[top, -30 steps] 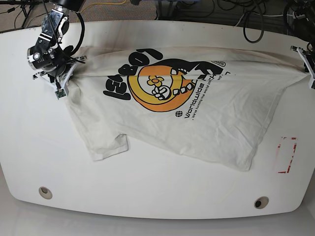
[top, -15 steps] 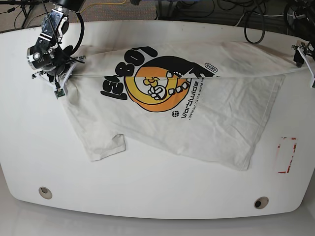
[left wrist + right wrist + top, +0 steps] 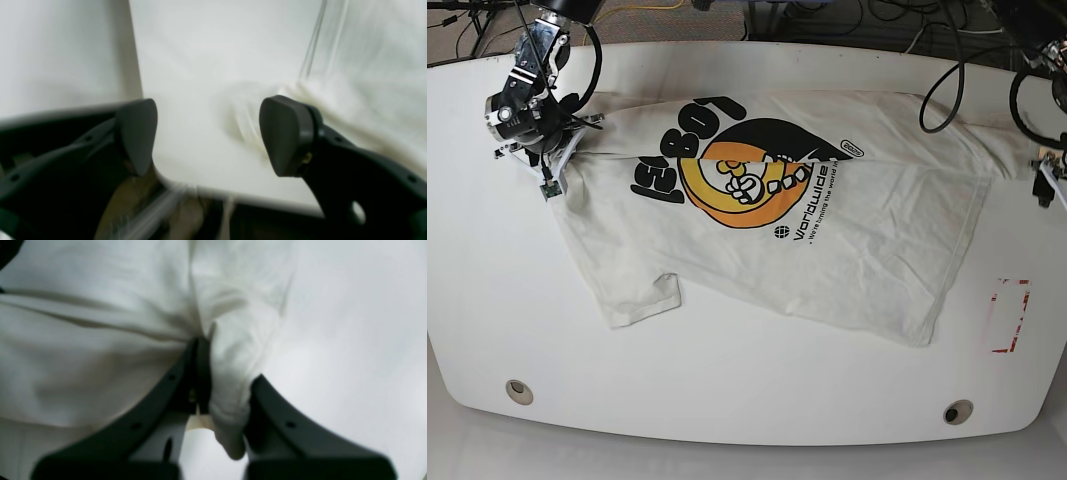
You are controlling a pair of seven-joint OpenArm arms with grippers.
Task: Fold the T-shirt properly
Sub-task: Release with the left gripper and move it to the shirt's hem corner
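The cream T-shirt lies spread on the white table, print up, with black lettering and an orange circle. In the base view my right gripper is at the shirt's left end, shut on a bunched fold of cloth. The right wrist view shows that fold of the T-shirt pinched in my right gripper. My left gripper hangs at the table's right edge, just off the cloth. In the left wrist view my left gripper stands open and holds nothing, and the T-shirt lies to its right.
A red-outlined rectangle marks the table at the right. Two round holes sit near the front edge. Cables trail over the back edge. The table's corner lies right under my left gripper.
My left gripper opened and let go of the shirt's right end, then moved toward the front. The freed cloth dropped flat and slid left. My right gripper kept its hold.
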